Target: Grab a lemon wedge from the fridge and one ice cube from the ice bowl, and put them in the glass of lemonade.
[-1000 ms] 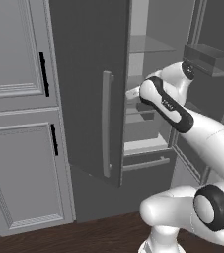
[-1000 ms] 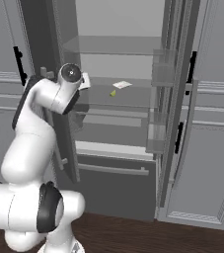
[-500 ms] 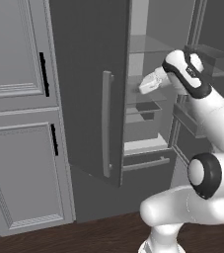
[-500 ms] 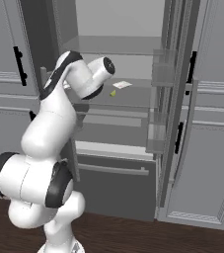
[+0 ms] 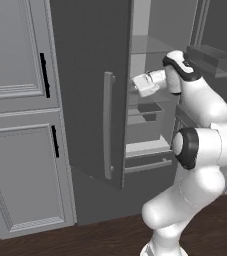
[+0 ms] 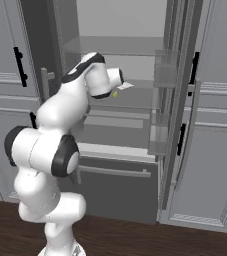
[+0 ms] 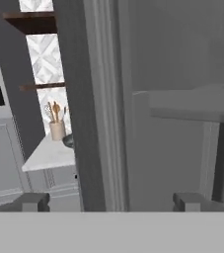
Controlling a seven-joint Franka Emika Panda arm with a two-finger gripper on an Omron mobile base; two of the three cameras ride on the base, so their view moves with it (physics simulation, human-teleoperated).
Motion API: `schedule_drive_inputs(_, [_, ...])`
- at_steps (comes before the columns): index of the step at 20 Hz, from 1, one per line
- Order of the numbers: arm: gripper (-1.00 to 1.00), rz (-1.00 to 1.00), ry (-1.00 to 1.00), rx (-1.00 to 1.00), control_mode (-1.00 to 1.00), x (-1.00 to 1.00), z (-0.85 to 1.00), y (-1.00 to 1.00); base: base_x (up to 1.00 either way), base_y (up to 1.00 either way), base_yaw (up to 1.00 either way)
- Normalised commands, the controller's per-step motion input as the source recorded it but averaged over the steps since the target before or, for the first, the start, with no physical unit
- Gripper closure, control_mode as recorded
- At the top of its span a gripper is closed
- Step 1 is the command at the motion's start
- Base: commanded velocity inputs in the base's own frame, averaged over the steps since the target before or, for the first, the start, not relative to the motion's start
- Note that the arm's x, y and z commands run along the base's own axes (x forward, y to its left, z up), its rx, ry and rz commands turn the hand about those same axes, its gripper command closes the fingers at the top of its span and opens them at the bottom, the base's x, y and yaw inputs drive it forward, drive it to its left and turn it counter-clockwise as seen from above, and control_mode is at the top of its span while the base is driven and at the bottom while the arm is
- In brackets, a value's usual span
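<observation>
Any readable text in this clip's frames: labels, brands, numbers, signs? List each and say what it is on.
Only a small printed logo on the arm's wrist: no readable text, label, brand, number or sign appears on the fridge, the cabinets or the utensil holder.

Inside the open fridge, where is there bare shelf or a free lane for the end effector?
The fridge shelf right of the lemon wedge lies bare up to the door bins. The shelf below it is bare too. The arm crowds the left side.
</observation>
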Motion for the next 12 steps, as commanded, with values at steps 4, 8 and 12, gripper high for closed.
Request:
schedule_drive_inputs(4, [-1.00,0.24,-0.09,0.07,-1.00,0.30,-0.08,-0.06,0.00,0.00,0.00])
schedule_drive_inputs(8, [-1.00,0.16,-0.01,0.01,-1.00,0.08,0.00,0.00,0.00,0.00,0.00])
schedule_drive_inputs(12, [-1.00,0.06,0.00,0.00,-1.00,0.01,0.00,0.15,0.00,0.00,0.00])
